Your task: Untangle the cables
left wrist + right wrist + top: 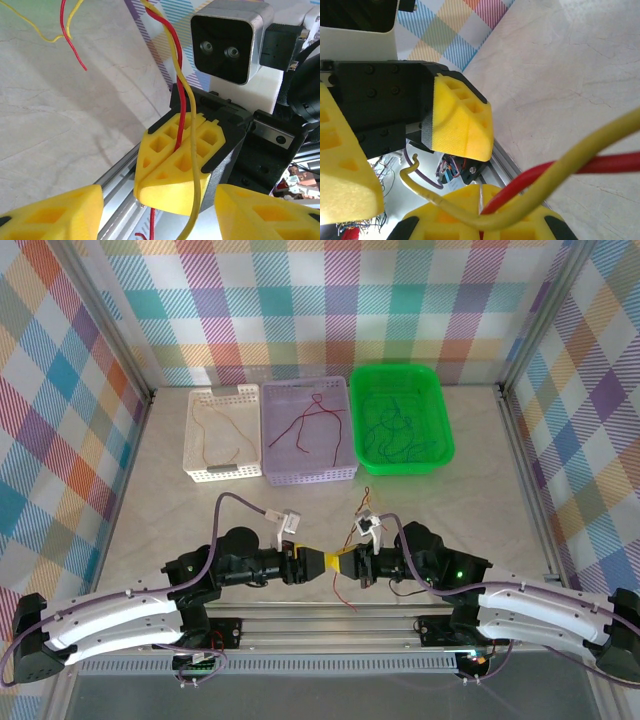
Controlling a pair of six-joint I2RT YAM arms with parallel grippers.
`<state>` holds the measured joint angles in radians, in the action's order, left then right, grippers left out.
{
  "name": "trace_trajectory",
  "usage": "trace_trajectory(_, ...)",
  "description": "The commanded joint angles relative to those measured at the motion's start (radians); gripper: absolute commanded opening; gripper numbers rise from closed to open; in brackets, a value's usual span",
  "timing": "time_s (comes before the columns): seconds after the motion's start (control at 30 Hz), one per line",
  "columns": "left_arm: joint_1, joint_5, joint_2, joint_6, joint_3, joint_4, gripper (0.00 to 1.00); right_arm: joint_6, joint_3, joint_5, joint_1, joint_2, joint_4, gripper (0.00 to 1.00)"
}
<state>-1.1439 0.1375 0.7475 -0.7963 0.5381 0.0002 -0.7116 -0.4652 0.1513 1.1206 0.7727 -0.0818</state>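
The table (480, 500) carries a green basket (400, 466), a lilac basket (310, 476) and a white basket (222, 476) in a row at the back, with loose cables (395, 430) inside them. At the near edge, the left pincer (318, 561) stands open. Its fingers flank the right pincer (345, 562), which is clamped on a red cable (181, 115), with a loose yellow cable (186, 90) crossing it.

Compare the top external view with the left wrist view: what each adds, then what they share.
From above: a white basket, a lilac basket and a green basket, each holding loose wires. From the left wrist: a loose yellow cable crossing a red one that is pinched in the shut right claw, with the left claw open facing it. Shared: both claws nose to nose, cables at the right one.
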Motion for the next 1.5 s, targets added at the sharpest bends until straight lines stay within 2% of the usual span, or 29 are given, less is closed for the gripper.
trace_trajectory(0.0,-0.013,-0.003,-0.013,0.017,-0.006,0.019,0.56,-0.009,-0.03,0.016,0.005,0.006,-0.022,0.0)
trace_trajectory(0.3,-0.026,0.053,-0.019,0.014,-0.021,0.091,0.55,-0.016,-0.028,0.017,0.006,0.017,-0.031,0.0)
trace_trajectory(0.53,-0.045,0.054,-0.014,0.017,-0.024,0.11,0.38,-0.024,-0.027,0.027,0.005,0.032,-0.042,0.0)
trace_trajectory(0.73,-0.044,0.034,-0.044,0.027,-0.02,0.091,0.06,-0.031,-0.02,0.028,0.005,0.026,-0.035,0.0)
trace_trajectory(0.87,-0.045,0.032,-0.045,0.03,-0.018,0.086,0.0,-0.032,-0.018,0.028,0.006,0.022,-0.033,0.0)
trace_trajectory(1.0,-0.045,0.018,-0.046,0.029,-0.018,0.084,0.0,-0.035,-0.015,0.03,0.005,0.021,-0.039,0.0)
trace_trajectory(1.1,-0.045,-0.073,-0.075,0.043,0.007,0.017,0.0,-0.037,-0.005,0.033,0.005,0.023,-0.042,0.0)
trace_trajectory(1.2,-0.044,-0.275,-0.118,0.079,0.089,-0.144,0.0,-0.043,0.029,0.031,0.005,0.023,-0.047,0.0)
trace_trajectory(1.27,-0.036,-0.461,-0.118,0.121,0.195,-0.312,0.0,-0.05,0.061,0.024,0.006,0.026,-0.047,0.0)
trace_trajectory(1.33,-0.008,-0.578,-0.1,0.168,0.315,-0.428,0.0,-0.055,0.091,0.019,0.005,0.026,-0.046,0.0)
trace_trajectory(1.47,0.101,-0.637,-0.048,0.27,0.519,-0.53,0.0,-0.073,0.155,0.001,0.005,0.005,-0.043,0.0)
